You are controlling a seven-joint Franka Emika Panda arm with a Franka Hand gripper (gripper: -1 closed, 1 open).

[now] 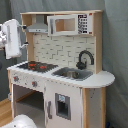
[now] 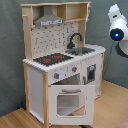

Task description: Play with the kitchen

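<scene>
While the big white and light-wood kitchen (image 1: 60, 75) (image 2: 60, 65) fills the middle of both exterior views, the robot arm hangs off to one side of it, clear of every surface. Its white body (image 1: 12, 37) shows at the first exterior view's left edge, level with the grey hood (image 1: 37, 27), and its rounded head with a blue light (image 2: 118, 27) sits at the second exterior view's right, above and beyond the sink end of the counter. The claw is spread, and nothing is seen in its grasp. From the arm, the kitchen stands just alongside, not touching. On the counter lies the black-red stovetop (image 1: 35, 65) (image 2: 52, 59), then the sink (image 1: 72, 74) (image 2: 82, 50) with the curved black faucet (image 1: 85, 59) (image 2: 75, 40) behind it. Lower down, the windowed oven door (image 2: 67, 102) hangs ajar in the second exterior view. Smallest of all, the knobs (image 2: 64, 73) sit under the stovetop.
</scene>
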